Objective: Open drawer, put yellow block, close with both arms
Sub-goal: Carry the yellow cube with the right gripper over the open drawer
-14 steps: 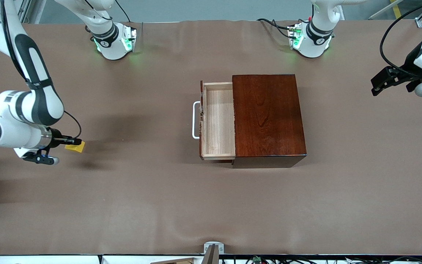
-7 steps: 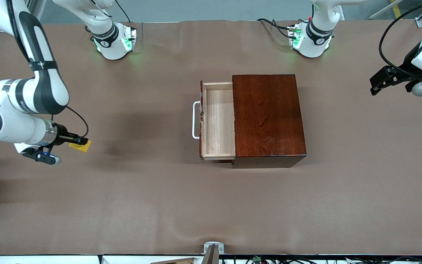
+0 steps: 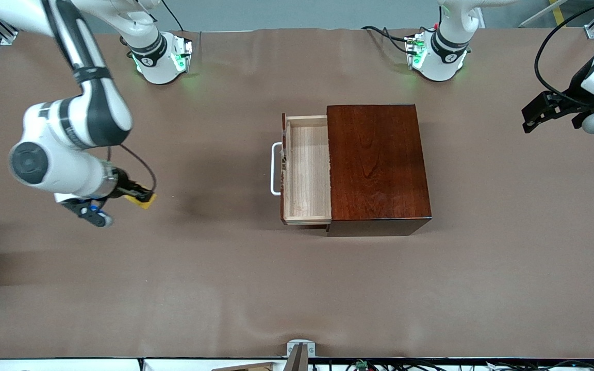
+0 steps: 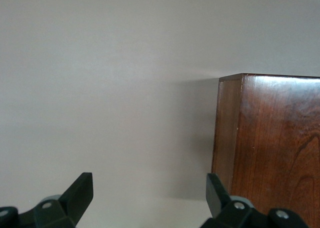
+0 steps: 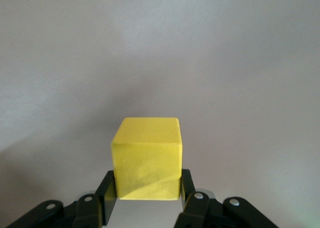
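Carrying step in hand: small bright yellow cube (image 3: pixel 146 201) pinched between the closed fingers (image 5: pixel 186 184) of the right arm's black 2-finger gripper (image 3: pixel 139 197), up over bare brown tabletop (image 3: pixel 225 288) toward the right arm's end, well apart from the pulled-out pale-wood drawer (image 3: pixel 307 170) with white U-shaped handle (image 3: pixel 275 169) of the glossy mahogany box (image 3: pixel 377 165). Next, by the look of it: across, over the tray, then release. Drawer empty; left gripper (image 3: pixel 533 116) waiting with fingers spread wide, gripping nothing, over the left arm's end.
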Robot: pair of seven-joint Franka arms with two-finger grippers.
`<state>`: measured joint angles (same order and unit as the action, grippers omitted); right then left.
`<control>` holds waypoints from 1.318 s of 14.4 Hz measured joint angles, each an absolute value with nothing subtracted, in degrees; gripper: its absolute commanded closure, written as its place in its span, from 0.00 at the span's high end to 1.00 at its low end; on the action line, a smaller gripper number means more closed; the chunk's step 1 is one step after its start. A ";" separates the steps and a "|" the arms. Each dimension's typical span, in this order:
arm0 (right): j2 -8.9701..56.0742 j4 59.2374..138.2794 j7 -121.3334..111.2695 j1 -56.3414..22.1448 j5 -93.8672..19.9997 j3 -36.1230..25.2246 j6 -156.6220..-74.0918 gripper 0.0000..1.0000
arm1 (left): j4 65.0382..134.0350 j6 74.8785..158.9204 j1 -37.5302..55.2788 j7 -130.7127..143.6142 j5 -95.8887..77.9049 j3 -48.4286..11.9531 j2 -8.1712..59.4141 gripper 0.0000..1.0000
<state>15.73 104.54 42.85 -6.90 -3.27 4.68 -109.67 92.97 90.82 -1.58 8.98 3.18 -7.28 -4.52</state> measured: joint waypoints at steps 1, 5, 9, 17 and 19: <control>15.53 104.54 46.69 -8.89 -3.27 4.71 -109.66 0.14 | 92.97 90.82 -1.58 8.98 3.18 -7.27 -4.55 1.00; 15.32 103.93 58.86 -14.93 -3.34 4.72 -109.69 0.13 | 92.97 90.81 -1.62 8.99 3.18 -7.16 -4.55 1.00; 15.31 102.72 68.00 -20.09 -4.80 4.74 -109.74 0.13 | 92.97 90.49 -1.79 8.99 3.18 -7.03 -4.60 1.00; 15.30 99.84 84.96 -26.93 -9.41 4.70 -109.82 0.13 | 92.97 89.94 -1.80 8.99 3.18 -7.00 -5.11 1.00; 15.30 99.51 86.71 -27.95 -11.21 4.68 -109.85 0.13 | 92.97 89.66 -1.80 8.99 3.18 -7.00 -5.38 1.00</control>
<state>15.30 99.51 86.71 -27.95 -11.21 4.68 -109.85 92.97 89.66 -1.80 8.99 3.18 -7.00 -5.38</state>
